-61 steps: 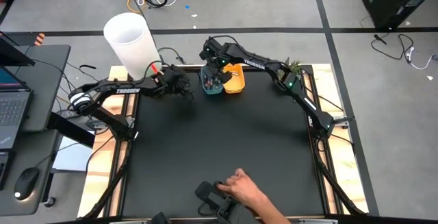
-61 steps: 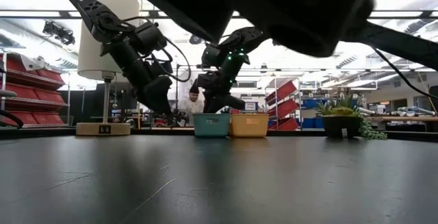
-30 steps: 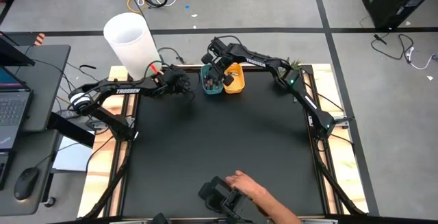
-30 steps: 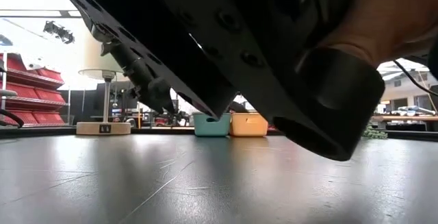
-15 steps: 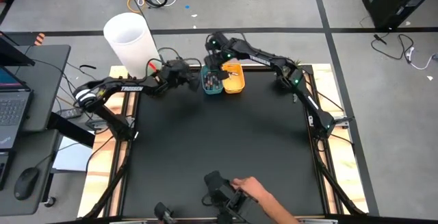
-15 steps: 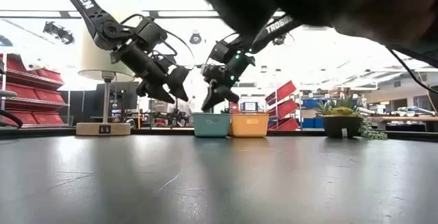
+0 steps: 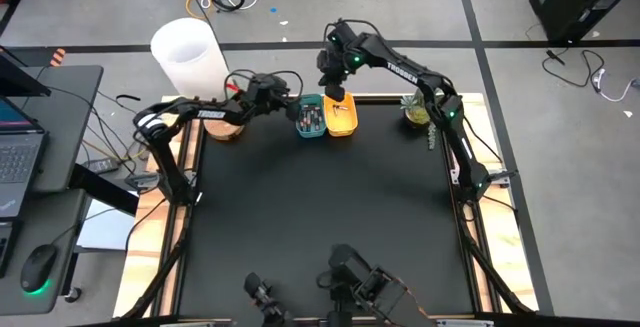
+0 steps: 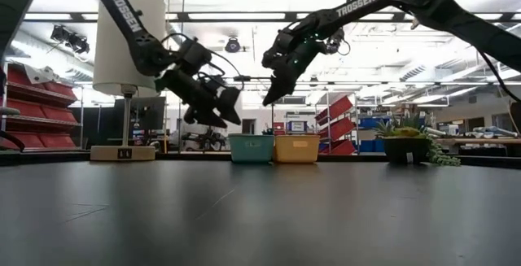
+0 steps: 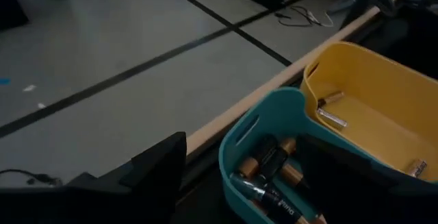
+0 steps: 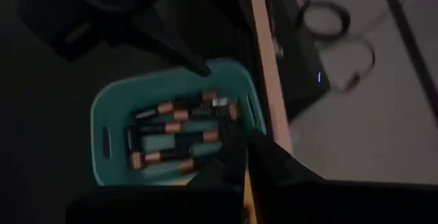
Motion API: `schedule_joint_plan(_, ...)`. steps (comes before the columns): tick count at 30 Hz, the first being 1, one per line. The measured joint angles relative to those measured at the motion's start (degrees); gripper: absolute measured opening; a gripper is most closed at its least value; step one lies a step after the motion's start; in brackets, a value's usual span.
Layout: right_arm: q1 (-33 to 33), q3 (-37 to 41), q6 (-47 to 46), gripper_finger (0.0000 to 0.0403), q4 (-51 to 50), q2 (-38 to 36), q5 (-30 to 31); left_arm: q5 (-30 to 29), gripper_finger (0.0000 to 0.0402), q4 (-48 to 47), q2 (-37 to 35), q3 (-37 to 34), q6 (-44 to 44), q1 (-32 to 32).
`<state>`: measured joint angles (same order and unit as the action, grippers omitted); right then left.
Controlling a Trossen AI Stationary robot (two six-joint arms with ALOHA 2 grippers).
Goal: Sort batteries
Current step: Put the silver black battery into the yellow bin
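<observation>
Several batteries (image 9: 272, 175), black with copper ends, lie in the teal bin (image 7: 310, 119). A few smaller, paler ones (image 9: 332, 116) lie on the floor of the yellow bin (image 7: 343, 117) beside it. Both bins stand at the table's far edge. My left gripper (image 7: 290, 108) hovers open just left of the teal bin, slanting down toward it, and holds nothing. My right gripper (image 7: 335, 91) hangs shut well above the bins (image 8: 268, 96), pointing steeply down. Nothing shows between its fingers (image 10: 254, 153).
A white lamp shade (image 7: 189, 55) on its stand (image 8: 122, 152) rises at the far left corner, behind my left arm. A small potted plant (image 7: 416, 113) sits at the far right. Dark devices (image 7: 355, 285) lie at the table's near edge.
My right gripper has risen from the bins and rolled about its own axis, still shut. My left gripper has moved toward the table's right, up to the teal bin, and tipped downward. The person's hand at the near edge has withdrawn.
</observation>
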<state>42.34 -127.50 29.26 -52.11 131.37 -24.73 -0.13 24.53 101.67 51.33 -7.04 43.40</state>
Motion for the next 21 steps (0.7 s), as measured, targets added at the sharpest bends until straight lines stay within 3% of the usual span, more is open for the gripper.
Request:
schedule_joint_plan(6,-0.6,0.0,-2.7,0.0003,-11.4,0.0,0.2,6.1,0.0291,-2.3,0.7,0.2,1.1,-0.7)
schedule_joint_plan(11,-2.2,0.0,-3.4,0.0001,-13.3,0.0,-3.9,6.7,0.0280,-15.1,-3.5,0.0,6.4,-3.2)
schedule_joint_plan(16,-3.7,0.0,-3.8,0.0000,-13.4,0.0,-5.1,0.6,0.0266,-32.1,-8.5,0.1,9.3,-8.7)
schedule_joint_plan(21,-4.4,0.0,-3.6,0.0000,-13.4,0.1,-5.4,-5.9,0.0258,-50.5,-12.0,0.1,5.0,-14.4)
